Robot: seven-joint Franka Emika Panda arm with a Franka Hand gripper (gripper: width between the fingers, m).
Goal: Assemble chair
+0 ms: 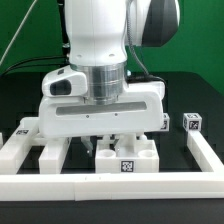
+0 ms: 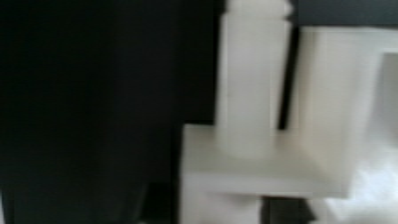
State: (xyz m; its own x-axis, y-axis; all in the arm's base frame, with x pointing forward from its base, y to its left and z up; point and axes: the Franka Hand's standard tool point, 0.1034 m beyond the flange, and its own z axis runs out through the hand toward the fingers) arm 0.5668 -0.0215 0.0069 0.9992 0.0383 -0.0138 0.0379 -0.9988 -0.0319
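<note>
My gripper (image 1: 112, 142) hangs low over the white chair parts in the middle of the table, and its wide white body hides most of them. A blocky white chair piece with a square tag (image 1: 127, 163) stands just in front of it. In the wrist view a tall narrow white chair part (image 2: 249, 80) rises from a white block, blurred and very close. My gripper (image 2: 222, 210) has one dark finger (image 2: 288, 210) against that block and is still partly open. Another white chair piece (image 2: 347, 90) stands beside the part.
The long low white border rail (image 1: 110, 188) runs along the front and up the exterior view's right (image 1: 205, 150). A small tagged white piece (image 1: 191, 122) sits at the right, and another tagged piece (image 1: 22, 130) at the left. The table is black.
</note>
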